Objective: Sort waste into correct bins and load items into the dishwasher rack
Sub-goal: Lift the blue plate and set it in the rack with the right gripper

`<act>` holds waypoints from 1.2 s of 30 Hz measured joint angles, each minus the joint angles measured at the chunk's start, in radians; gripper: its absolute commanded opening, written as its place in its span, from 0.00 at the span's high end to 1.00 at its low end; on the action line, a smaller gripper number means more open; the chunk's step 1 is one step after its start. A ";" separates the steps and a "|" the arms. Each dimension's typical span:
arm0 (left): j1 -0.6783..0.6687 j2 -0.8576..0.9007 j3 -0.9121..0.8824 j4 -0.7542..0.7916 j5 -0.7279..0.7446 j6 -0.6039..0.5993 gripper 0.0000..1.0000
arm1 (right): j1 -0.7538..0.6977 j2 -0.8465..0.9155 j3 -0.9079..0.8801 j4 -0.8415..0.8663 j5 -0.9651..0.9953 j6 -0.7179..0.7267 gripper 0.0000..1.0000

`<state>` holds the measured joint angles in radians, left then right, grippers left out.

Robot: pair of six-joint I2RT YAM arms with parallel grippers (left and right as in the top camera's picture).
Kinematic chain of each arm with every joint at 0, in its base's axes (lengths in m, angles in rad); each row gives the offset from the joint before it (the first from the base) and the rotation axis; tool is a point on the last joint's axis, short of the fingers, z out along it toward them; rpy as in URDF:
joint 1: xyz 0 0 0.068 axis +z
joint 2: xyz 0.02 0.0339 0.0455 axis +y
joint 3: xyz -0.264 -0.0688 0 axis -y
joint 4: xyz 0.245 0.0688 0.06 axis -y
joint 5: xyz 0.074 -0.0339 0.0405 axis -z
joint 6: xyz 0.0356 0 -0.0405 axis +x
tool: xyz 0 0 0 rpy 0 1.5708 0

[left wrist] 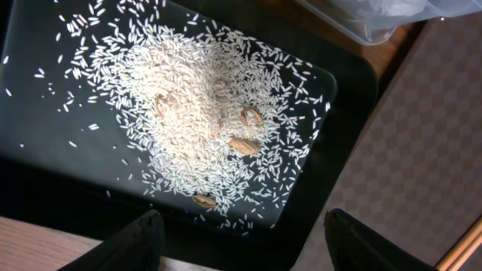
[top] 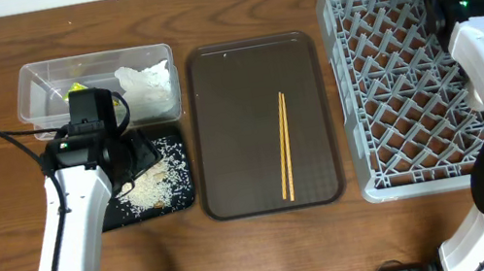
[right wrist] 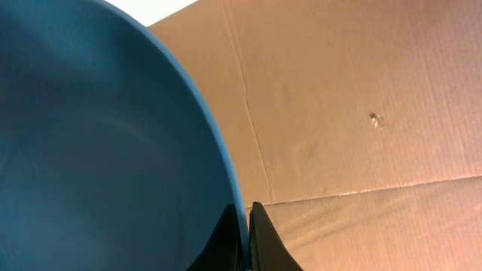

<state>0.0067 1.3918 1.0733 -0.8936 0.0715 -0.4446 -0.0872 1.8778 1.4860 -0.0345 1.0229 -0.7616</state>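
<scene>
My left gripper (left wrist: 245,241) is open and empty, just above the near edge of the shallow black tray (left wrist: 45,165), which holds a heap of whitish rice scraps (left wrist: 203,105) with a few brown bits. In the overhead view the rice (top: 154,185) lies on the black tray (top: 184,199). The clear tub (top: 38,96) holds the yellow-green wrapper (top: 76,88) and the white tissue (top: 146,81). My right gripper (right wrist: 242,214) is shut on the rim of the dark-blue plate (right wrist: 98,150), over the far right of the grey rack (top: 400,79). The chopsticks (top: 283,145) lie on the brown tray. White cups are partly in view in the rack.
The brown serving tray (top: 218,110) lies between the black tray and the rack. The clear tub's corner (left wrist: 376,22) shows beyond the black tray. Brown cardboard (right wrist: 361,113) fills the background behind the plate.
</scene>
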 measured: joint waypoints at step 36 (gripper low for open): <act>0.000 0.000 0.000 0.000 0.000 0.000 0.29 | 0.219 -0.270 -0.008 -0.425 -0.409 0.302 0.20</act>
<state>0.0067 1.3918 1.0733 -0.8932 0.0715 -0.4450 0.1314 1.6081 1.4776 -0.4599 0.6140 -0.4595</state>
